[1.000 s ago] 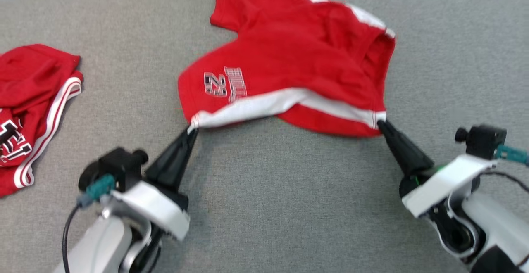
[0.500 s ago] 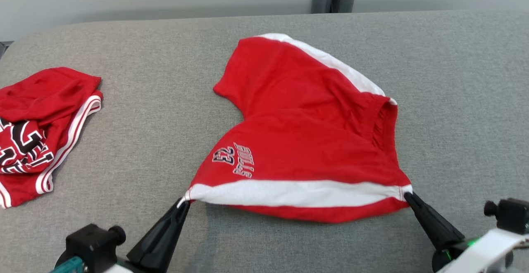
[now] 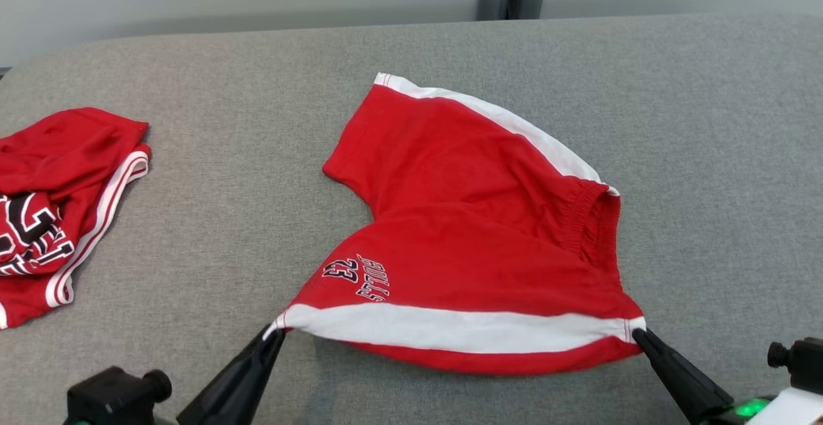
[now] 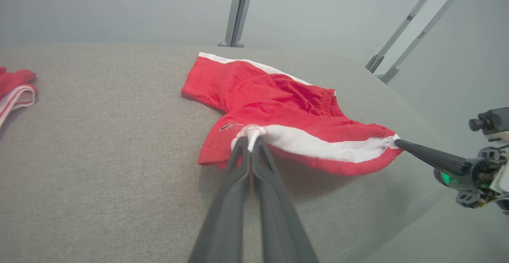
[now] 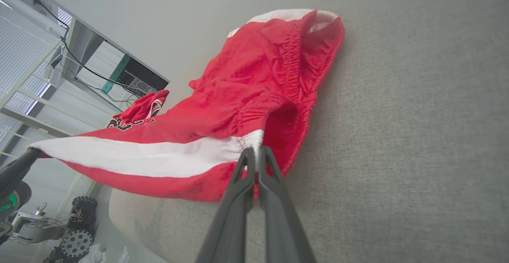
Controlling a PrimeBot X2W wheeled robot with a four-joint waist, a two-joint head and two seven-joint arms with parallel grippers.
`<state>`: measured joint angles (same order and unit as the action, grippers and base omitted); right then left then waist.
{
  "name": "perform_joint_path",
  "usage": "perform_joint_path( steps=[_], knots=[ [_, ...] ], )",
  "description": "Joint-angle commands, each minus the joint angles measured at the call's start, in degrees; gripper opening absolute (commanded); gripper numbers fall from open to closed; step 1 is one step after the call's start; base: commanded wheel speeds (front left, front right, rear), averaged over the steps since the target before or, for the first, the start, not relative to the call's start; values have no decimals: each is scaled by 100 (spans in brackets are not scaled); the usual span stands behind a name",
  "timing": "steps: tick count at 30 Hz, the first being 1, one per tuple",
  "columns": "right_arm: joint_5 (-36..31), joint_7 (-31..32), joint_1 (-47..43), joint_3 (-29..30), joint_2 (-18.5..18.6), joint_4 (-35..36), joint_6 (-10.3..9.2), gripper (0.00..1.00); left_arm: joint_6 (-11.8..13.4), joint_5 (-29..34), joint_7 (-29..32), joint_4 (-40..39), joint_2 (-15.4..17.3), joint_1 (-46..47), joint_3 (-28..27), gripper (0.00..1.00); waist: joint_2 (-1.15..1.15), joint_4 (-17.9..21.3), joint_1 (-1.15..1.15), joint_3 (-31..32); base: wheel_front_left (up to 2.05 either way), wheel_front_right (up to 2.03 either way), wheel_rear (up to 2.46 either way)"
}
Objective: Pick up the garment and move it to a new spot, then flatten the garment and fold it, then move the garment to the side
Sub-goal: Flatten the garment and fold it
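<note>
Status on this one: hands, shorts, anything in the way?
Left hand shut on red shorts, hem corner; right hand shut on waistband corner. Near edge raised, far leg on grey surface. Other red garment far left, apart.

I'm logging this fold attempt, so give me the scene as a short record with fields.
garment: red Bulls 23 shorts, far part on the grey padded surface, near edge with white stripe lifted
left claw: shut on the stripe's left corner
right claw: shut on the stripe's right corner, by the waistband
nearby: second red garment, crumpled, at the left
</note>
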<state>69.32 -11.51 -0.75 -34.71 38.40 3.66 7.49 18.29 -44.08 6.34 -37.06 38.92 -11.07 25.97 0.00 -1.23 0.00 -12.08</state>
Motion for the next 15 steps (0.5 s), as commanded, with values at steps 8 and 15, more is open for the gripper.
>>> perform_joint_path(
  steps=[8,15],
  knots=[
    [3,-55,472,760,-744,-70,1,0,-541,-11,-171,545,-56,1263,-271,0,0,185,0,-437,0,0,0],
    [-269,-57,1288,1094,-1461,-568,1,0,-1020,-9,-335,1505,-342,2600,-369,0,0,396,0,-877,0,0,0]
  ],
)
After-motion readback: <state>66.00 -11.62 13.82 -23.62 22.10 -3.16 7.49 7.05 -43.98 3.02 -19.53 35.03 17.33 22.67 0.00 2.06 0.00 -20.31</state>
